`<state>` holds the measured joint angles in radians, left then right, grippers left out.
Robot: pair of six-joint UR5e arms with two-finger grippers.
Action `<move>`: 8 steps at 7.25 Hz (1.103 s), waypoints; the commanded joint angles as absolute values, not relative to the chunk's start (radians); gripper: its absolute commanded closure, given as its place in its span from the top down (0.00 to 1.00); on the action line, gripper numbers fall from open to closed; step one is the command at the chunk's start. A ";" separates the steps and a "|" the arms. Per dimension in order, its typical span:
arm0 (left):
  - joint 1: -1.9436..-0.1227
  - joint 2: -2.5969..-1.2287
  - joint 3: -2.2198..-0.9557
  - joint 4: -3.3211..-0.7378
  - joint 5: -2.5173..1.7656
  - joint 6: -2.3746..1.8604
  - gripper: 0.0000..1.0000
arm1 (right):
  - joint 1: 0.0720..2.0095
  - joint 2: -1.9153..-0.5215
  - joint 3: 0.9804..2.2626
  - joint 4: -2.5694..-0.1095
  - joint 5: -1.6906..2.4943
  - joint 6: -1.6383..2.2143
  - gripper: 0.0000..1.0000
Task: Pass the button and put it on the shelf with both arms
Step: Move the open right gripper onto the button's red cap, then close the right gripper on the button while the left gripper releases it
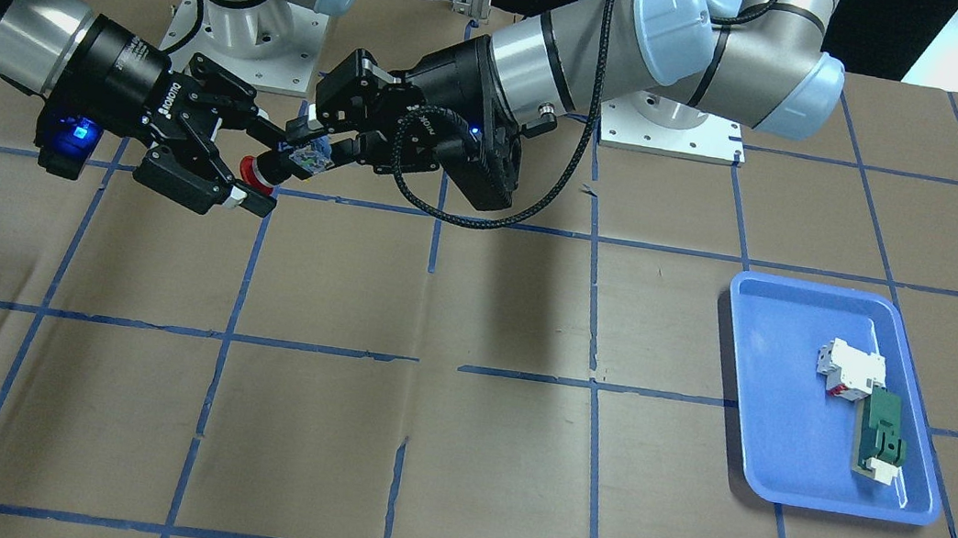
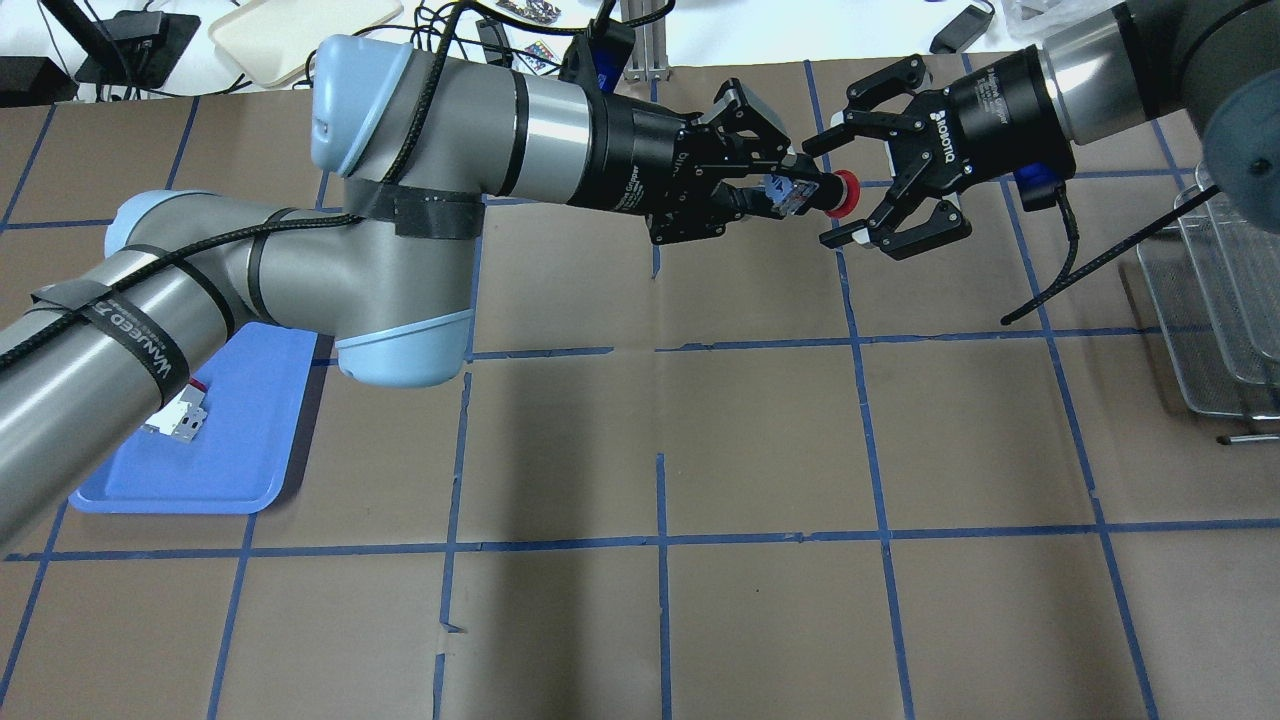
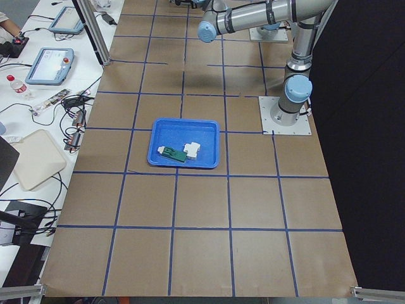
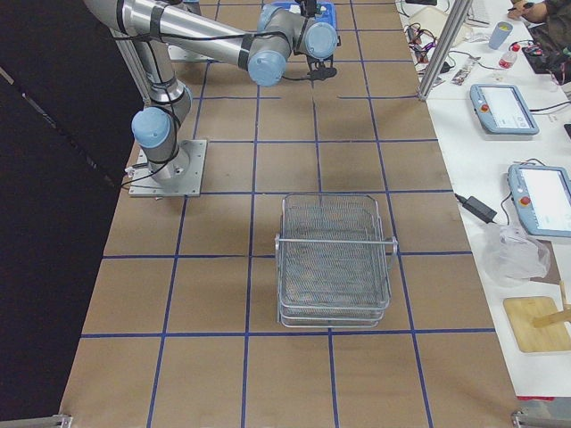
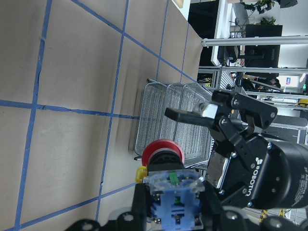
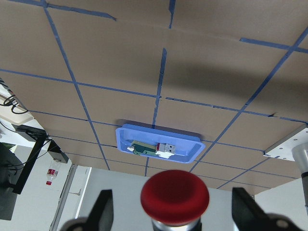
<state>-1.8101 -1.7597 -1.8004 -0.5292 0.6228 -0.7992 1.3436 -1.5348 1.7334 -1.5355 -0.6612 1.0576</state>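
Observation:
The button (image 1: 270,167), with its red cap and grey-bluish block, is held in the air over the table's far middle. My left gripper (image 1: 313,155) is shut on its contact block, and the red cap (image 2: 848,192) points at my right gripper. My right gripper (image 1: 263,168) is open, one finger on each side of the cap, apart from it. In the right wrist view the cap (image 6: 174,195) sits between the spread fingers (image 6: 102,208). In the left wrist view the button (image 5: 166,161) faces the open right gripper. The wire-mesh shelf (image 4: 335,259) stands on the table on my right side, also seen overhead (image 2: 1200,300).
A blue tray (image 1: 784,411) on my left side holds a white block with red marks (image 1: 845,368) and a green-and-white flat part (image 1: 881,438). The table is brown paper with a blue tape grid. Both arm bases stand at the table's robot side.

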 commanded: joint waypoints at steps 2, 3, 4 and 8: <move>-1.809 -1.763 -1.792 -0.531 0.624 -0.799 0.06 | 1.342 -1.537 1.733 -1.536 -0.660 1.051 0.24; -1.809 -1.764 -1.792 -0.531 0.624 -0.799 0.06 | 1.344 -1.539 1.733 -1.536 -0.660 1.048 0.10; -1.809 -1.764 -1.790 -0.531 0.624 -0.799 0.08 | 1.342 -1.539 1.732 -1.536 -0.658 1.048 0.03; -1.799 -1.760 -1.786 -0.532 0.620 -0.813 1.00 | 1.341 -1.536 1.724 -1.536 -0.658 1.048 0.00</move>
<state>-1.8056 -1.7633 -1.7879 -0.5322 0.6204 -0.8125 1.3418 -1.5368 1.7285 -1.5357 -0.6581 1.0477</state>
